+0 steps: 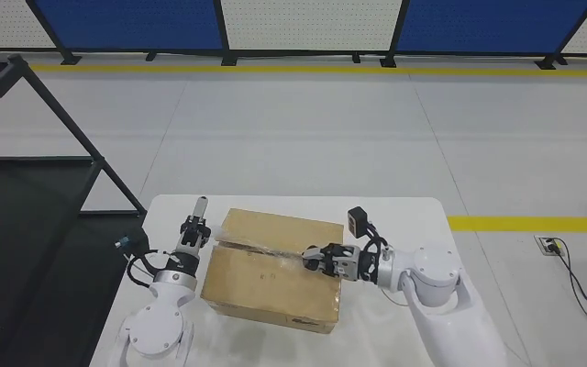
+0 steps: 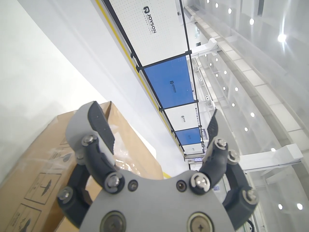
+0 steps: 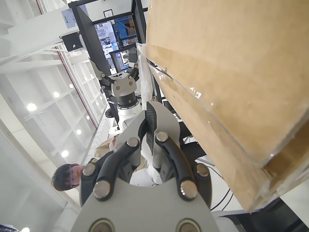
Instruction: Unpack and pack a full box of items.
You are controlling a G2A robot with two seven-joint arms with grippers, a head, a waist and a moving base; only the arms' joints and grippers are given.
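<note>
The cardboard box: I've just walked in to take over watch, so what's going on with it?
The cardboard box lies on the white table with its flaps shut, so nothing is unpacked yet. The right gripper is shut on a strip of clear tape that leads off the box's top seam. The left gripper is open beside the box's other end, holding nothing.

blue partition panels [image 1: 128,23], white floor [image 1: 303,138]
</note>
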